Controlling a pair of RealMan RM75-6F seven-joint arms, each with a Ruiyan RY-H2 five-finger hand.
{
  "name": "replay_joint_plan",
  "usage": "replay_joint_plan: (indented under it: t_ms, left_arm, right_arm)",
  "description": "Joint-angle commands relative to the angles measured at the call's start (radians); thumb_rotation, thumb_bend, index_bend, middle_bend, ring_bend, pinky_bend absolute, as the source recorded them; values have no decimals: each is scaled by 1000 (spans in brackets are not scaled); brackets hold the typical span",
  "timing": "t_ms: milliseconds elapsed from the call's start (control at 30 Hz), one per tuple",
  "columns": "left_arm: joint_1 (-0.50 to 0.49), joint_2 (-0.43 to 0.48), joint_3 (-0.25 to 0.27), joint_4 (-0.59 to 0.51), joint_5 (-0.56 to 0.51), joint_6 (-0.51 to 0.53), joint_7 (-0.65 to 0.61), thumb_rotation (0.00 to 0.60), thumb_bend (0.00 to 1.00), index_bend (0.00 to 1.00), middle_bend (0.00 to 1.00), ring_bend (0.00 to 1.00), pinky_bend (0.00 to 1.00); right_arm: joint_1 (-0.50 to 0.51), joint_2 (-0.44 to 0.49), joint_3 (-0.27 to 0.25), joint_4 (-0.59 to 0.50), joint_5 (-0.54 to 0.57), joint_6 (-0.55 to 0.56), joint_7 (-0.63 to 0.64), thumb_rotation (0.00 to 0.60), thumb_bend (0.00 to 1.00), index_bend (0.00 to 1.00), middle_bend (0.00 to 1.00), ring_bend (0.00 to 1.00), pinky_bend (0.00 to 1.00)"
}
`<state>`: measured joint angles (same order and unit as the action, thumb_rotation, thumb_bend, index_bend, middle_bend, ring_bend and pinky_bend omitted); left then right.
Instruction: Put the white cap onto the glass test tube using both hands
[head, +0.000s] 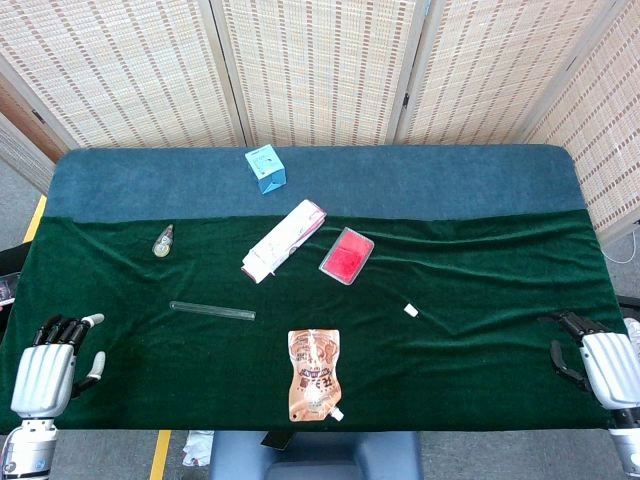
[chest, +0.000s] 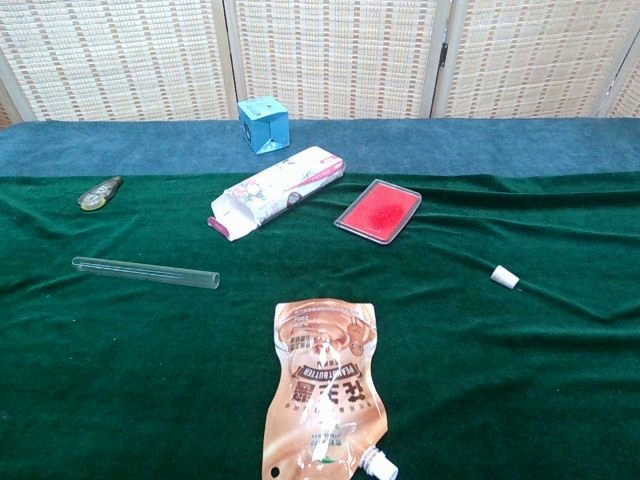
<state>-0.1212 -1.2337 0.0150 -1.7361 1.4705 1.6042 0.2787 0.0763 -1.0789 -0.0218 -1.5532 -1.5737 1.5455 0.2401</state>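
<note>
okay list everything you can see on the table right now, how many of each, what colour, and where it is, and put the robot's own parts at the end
glass test tube: one, clear, lying flat on the green cloth, left of centre.
white cap: one, white, on the green cloth to the right, apart from the tube.
spout pouch: one, orange-brown, flat at the near middle edge.
red case: one, red, centre.
carton: one, white and pink, lying left of the red case.
blue box: one, light blue, on the blue cloth at the back.
correction tape: one, yellowish, far left.
left hand: one, silver and black, near left corner, holding nothing.
right hand: one, silver and black, near right corner, holding nothing.
</note>
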Motion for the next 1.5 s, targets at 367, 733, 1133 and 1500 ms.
replay_joint_plan:
  t_ms: [367,733,1133,1500]
  left_arm:
    - [-18,2,-38,-2,28,-33,4,600,461,306,354,323,225]
    - [-209,-40,-123,87,-3,-298,14,600,414,380,589,557,651]
    - [-372,-203,-164,284,-144,-546,64,600,425,425,804,729,762]
    - [-440,-295,-175,350,-284,-643,138,600,425,441,840,757,784]
  right_arm:
    - [-13,8,13,-9,-4,5,-1,600,646,327,384,434,458]
    - [-2,19,23,-15,-15,-16,5,600,647,327,392,458,460]
    - [15,24,36,-22,-3,-53,1,600,647,327,407,490,461]
    - [27,16,42,-14,11,-85,8,600,647,327,413,504,461]
